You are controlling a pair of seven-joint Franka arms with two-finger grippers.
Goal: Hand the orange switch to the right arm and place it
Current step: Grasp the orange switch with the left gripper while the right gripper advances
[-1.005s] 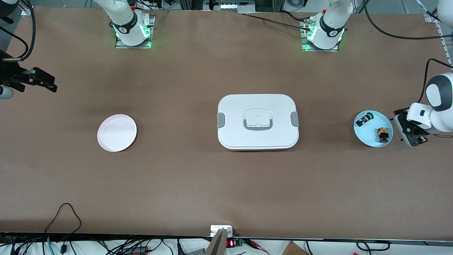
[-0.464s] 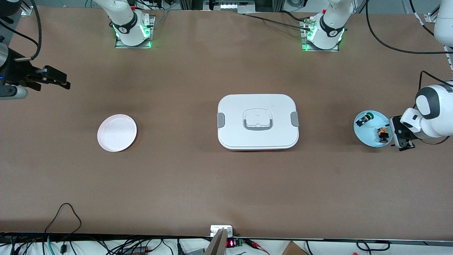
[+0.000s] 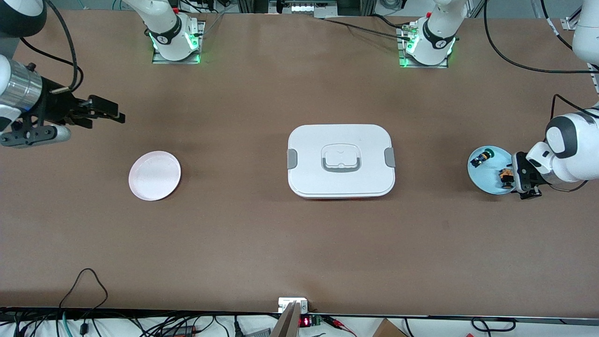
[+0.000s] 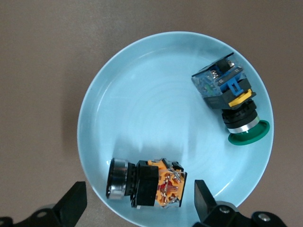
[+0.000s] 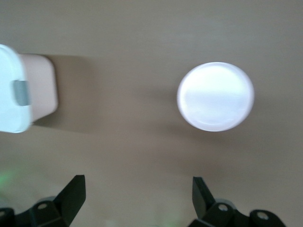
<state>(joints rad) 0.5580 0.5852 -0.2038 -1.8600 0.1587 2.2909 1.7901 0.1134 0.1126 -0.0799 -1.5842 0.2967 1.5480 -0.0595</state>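
- Since a second ago the left gripper (image 3: pixel 520 180) has slid in over the rim of the blue plate (image 3: pixel 482 175), open around the orange switch (image 3: pixel 505 176); the pickup looks about to start.
- On that plate, at the left arm's end of the table, the orange switch (image 4: pixel 147 183) lies on its side, untouched, between the spread left jaws.
- Beside it on the plate lies the green-capped switch (image 4: pixel 229 101), apart from it.
- Meanwhile the right gripper (image 3: pixel 105 112) has swung inward above the table near the white plate (image 3: pixel 154 175), jaws apart and empty.
- A white lidded box (image 3: pixel 340 160) sits mid-table between the plates.
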